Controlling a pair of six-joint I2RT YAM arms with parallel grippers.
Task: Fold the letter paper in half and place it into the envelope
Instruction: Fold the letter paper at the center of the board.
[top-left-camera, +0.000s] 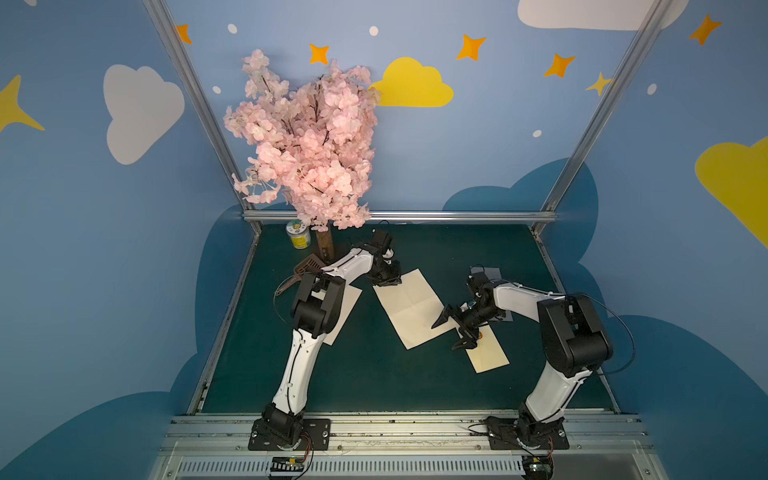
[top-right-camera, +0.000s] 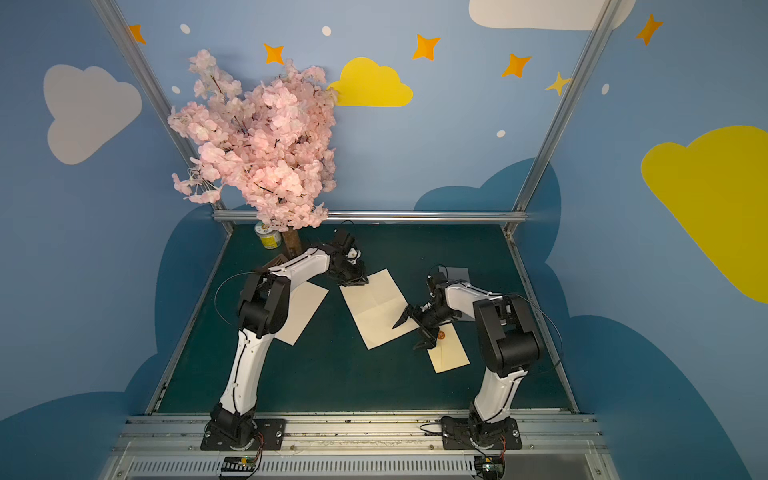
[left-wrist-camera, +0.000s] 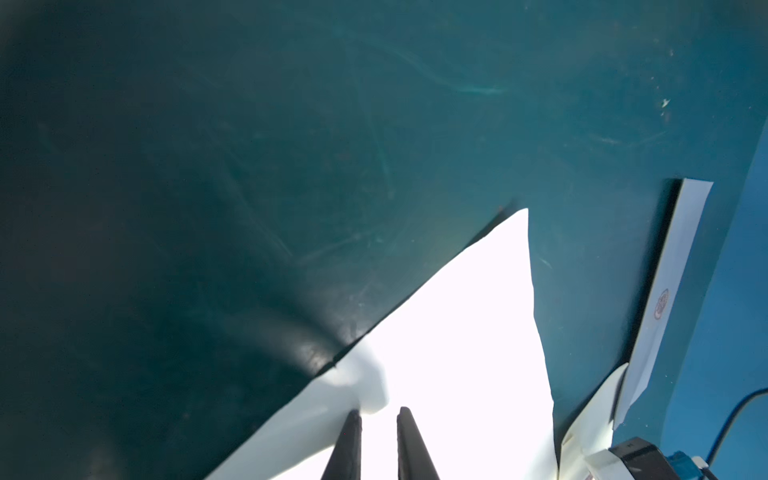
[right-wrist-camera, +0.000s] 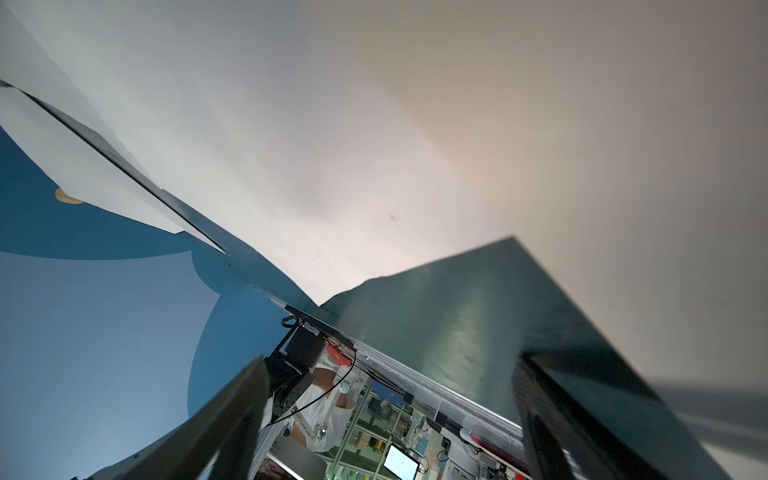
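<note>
On green tabletop (top-left-camera: 374, 374), letter paper (top-left-camera: 411, 307), blue walls (top-left-camera: 478, 158)

Letter paper (top-left-camera: 409, 307): table centre.
Envelope (top-left-camera: 490, 355): just right of it, toward the front edge.
Second sheet (top-right-camera: 307, 309): left of the paper.
Tree (top-left-camera: 307, 141), can (top-left-camera: 298, 236): far left corner.
My left gripper (top-left-camera: 388, 283): at the paper's far corner.
My right gripper (top-left-camera: 444, 336): over the paper's right edge, beside the envelope.

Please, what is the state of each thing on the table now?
letter paper: unfolded, flat, creased.
envelope: lying flat, letter not inside.
left hand: nearly closed at the paper's far corner; grip unclear.
right hand: open, holding nothing.
second sheet: flat.
can: upright.
</note>
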